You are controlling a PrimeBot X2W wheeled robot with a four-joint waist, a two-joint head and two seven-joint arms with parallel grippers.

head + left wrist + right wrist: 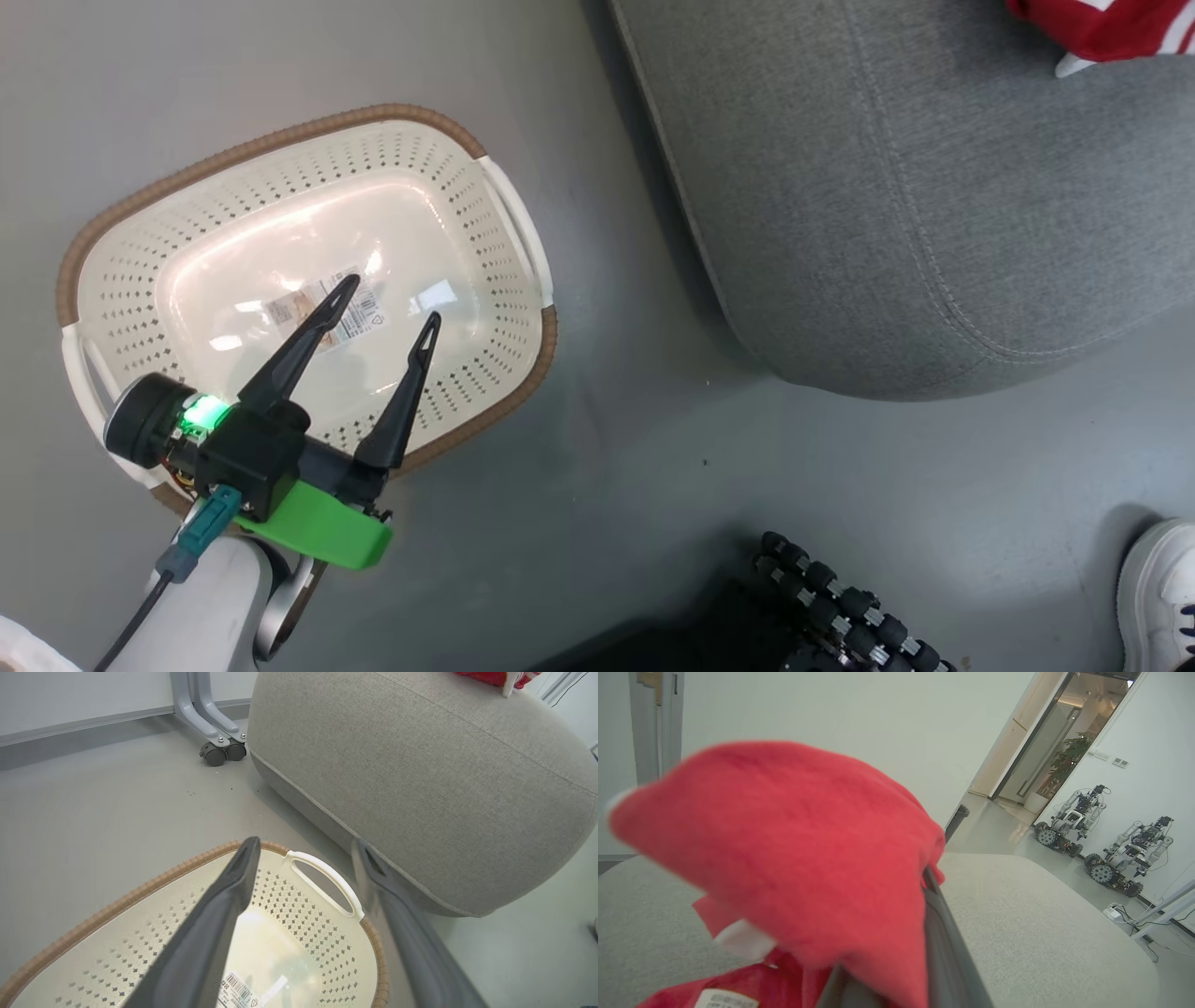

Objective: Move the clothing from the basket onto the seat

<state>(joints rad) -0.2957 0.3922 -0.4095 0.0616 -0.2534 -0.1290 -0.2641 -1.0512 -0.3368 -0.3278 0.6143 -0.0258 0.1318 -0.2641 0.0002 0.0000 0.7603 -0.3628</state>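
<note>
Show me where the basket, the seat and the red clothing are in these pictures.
basket (373, 149), head view, on its perforated side wall.
seat (840, 187), head view, on the bare grey top.
red clothing (784, 849), right wrist view, on the big red fold in the foreground.

1. Robotics lab, plainly.
2. Far beyond the right tool (920, 877), off to its right: two wheeled two-armed robots (1069, 821) parked against a bare white wall (1157, 718).
3. Ahead of the left tool (306, 843): castored metal frame legs (216, 749) on smooth grey floor (93, 812).
</note>
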